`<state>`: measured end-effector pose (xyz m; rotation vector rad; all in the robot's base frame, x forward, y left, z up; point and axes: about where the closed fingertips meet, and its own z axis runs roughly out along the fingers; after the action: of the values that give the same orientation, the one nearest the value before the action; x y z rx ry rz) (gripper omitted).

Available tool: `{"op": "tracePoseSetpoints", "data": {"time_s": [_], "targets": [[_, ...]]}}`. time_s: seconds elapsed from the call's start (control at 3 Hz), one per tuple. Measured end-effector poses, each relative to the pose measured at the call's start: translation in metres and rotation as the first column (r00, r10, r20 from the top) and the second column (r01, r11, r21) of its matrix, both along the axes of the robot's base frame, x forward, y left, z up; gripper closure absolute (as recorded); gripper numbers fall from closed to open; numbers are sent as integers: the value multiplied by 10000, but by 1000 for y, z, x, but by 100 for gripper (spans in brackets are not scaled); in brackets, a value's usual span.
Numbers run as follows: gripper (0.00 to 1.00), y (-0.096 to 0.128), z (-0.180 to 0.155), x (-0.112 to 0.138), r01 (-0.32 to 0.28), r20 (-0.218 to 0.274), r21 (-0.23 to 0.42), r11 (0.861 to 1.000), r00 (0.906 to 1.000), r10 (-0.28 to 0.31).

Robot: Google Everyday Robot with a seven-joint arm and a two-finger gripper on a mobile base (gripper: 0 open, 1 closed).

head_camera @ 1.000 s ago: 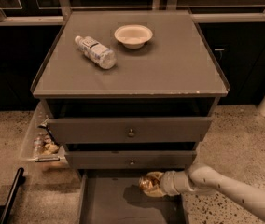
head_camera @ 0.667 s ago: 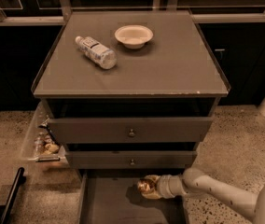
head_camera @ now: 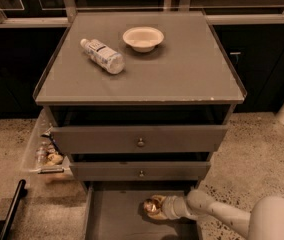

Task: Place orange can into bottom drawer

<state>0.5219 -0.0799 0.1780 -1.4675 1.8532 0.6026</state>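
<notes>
The orange can (head_camera: 152, 206) lies low over the floor of the pulled-out bottom drawer (head_camera: 114, 219), near its middle right. My gripper (head_camera: 158, 207) reaches in from the lower right on a pale arm and is shut on the can. I cannot tell whether the can touches the drawer floor. The two knobbed drawers (head_camera: 140, 142) above are slightly pulled out.
A clear plastic bottle (head_camera: 102, 55) lies on the grey cabinet top (head_camera: 182, 74) next to a white bowl (head_camera: 143, 38). A clear bin with small items (head_camera: 44, 151) hangs at the cabinet's left side. A black bar (head_camera: 13, 208) stands at lower left on the speckled floor.
The gripper with the can has moved slightly left and lower into the bottom drawer. The arm's elbow has come closer at the lower right.
</notes>
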Motion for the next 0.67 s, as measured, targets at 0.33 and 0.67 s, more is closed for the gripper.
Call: {"op": "tracePoseSetpoints", "data": {"time_s": [0.33, 0.67], "targets": [[100, 7, -23, 0, -110, 104, -74, 9999, 9999, 111], [95, 15, -37, 1, -103, 157, -110, 9999, 9998, 105]]}}
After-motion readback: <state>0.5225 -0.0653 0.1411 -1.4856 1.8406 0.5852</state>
